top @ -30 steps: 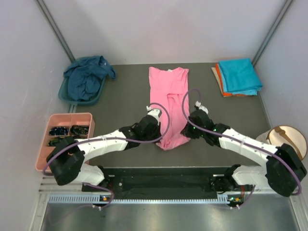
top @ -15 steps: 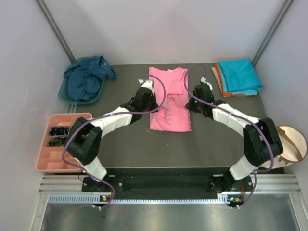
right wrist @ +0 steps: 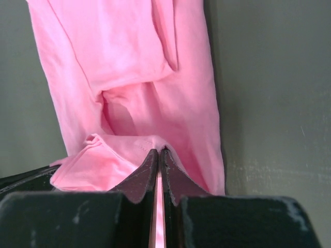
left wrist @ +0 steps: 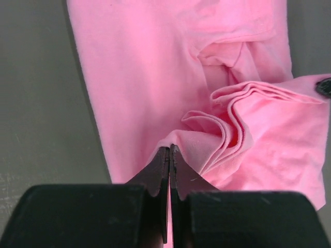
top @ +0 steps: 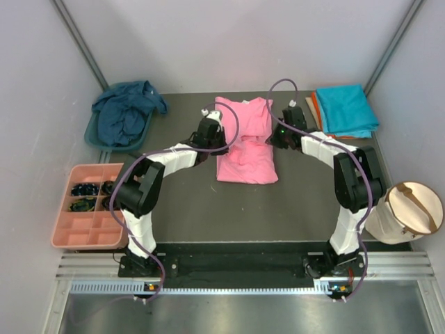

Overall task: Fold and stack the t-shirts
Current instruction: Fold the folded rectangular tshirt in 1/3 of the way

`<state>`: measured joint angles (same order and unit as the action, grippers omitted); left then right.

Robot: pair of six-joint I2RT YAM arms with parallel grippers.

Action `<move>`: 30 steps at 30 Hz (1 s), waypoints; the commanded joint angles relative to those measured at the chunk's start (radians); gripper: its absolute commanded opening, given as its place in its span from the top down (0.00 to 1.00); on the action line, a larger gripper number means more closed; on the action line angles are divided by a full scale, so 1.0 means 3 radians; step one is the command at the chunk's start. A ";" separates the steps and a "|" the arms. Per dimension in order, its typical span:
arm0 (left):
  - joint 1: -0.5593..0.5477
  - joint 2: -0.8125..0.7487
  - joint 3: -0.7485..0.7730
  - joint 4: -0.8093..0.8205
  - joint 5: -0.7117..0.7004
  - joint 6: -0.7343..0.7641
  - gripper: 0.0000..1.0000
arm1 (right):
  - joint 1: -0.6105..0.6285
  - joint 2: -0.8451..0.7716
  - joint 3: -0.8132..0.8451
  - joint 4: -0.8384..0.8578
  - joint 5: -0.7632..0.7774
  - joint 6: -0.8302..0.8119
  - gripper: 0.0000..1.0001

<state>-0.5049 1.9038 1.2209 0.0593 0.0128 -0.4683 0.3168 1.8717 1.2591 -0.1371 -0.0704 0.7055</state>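
Note:
The bright pink t-shirt (top: 245,142) lies mid-table, its near part folded up to about its middle. My left gripper (top: 217,136) is shut on the folded edge's left corner; the left wrist view shows the pink cloth (left wrist: 155,77) pinched between its fingertips (left wrist: 169,150). My right gripper (top: 275,136) is shut on the right corner; the right wrist view shows the pink cloth (right wrist: 134,67) pinched at its fingertips (right wrist: 158,152). The turquoise t-shirt (top: 346,108) lies folded on the orange t-shirt (top: 318,115) at the back right. The navy t-shirt (top: 125,111) is crumpled at the back left.
The navy shirt sits in a teal basin (top: 94,136). A salmon-pink compartment tray (top: 90,229) with small dark items is at the left front. A round tan object (top: 410,209) stands off the table's right edge.
Both grippers have carried the pink shirt's near hem away from the arms' bases, toward the collar, folding the near part up to about the shirt's middle. Both arms are now stretched far out.

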 commanded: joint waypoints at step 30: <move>0.0491 -0.0378 -0.0111 0.0129 -0.0819 -0.0116 0.01 | -0.0580 -0.0149 0.0084 -0.0013 0.0107 -0.0219 0.45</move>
<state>-0.4080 1.9224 1.2503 0.0776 -0.0795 -0.4755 0.2111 1.9320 1.3258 -0.1551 -0.0631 0.6689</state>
